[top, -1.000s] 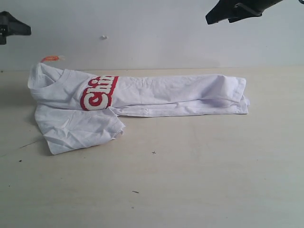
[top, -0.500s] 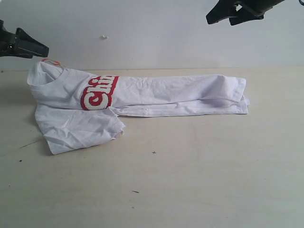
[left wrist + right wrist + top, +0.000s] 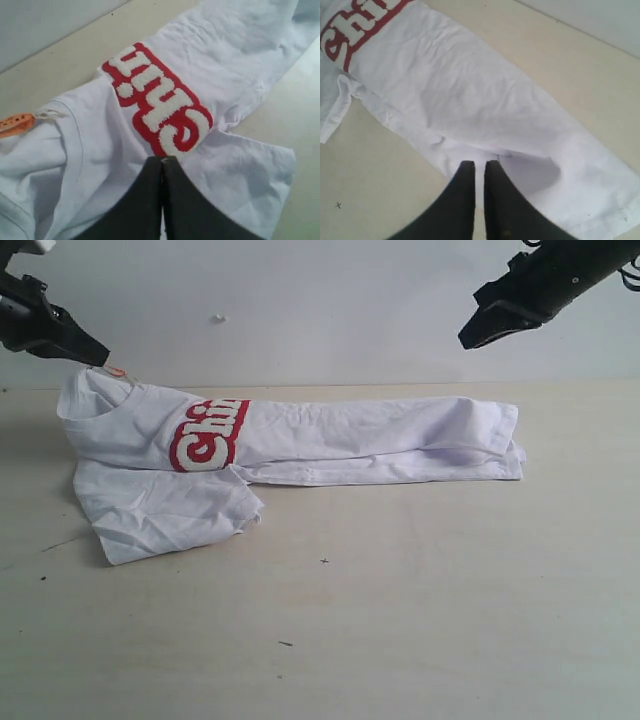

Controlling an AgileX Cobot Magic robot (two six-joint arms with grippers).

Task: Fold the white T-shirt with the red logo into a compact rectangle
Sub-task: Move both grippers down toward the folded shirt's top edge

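Exterior view: you're moving left gripper point(image 3: 102, 360), fingers now pressed together, toward wrinkled white cotton T-shirt point(image 3: 350, 435); right gripper point(image 3: 466, 341), fingers nearly touching, is shifting lower.

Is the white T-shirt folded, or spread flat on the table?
Partly folded: the T-shirt is doubled into a long strip, one sleeve sticks out, the logo half hidden.
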